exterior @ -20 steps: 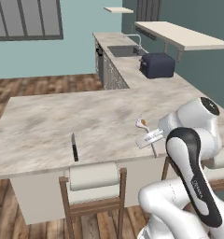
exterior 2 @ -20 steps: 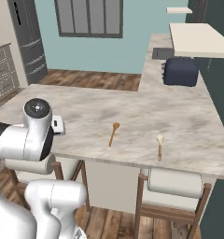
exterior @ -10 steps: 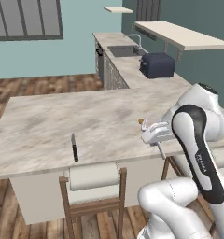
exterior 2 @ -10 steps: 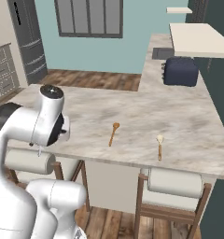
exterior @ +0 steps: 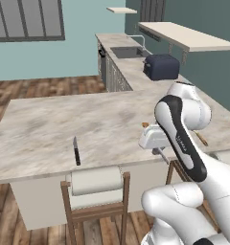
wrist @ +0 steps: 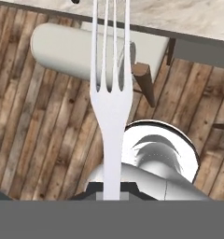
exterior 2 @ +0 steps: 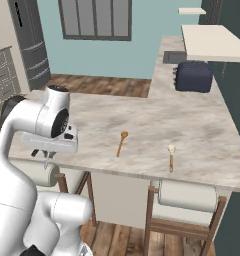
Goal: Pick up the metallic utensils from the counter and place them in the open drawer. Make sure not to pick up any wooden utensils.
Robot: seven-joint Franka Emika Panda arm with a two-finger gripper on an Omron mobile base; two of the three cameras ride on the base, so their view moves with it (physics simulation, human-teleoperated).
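Hand view shows my jaws clenched on a pale silvery fork, its tines pointing straight away from me over the plank floor and a padded stool below. From the left base view, my gripper hangs just off the counter edge, the fork handle poking out beneath it. Well off to my side on that counter lies the black-handled knife, near the front edge. From the right base view, the wooden spoon and another light-headed utensil lie on the counter on my other side, apart from each other.
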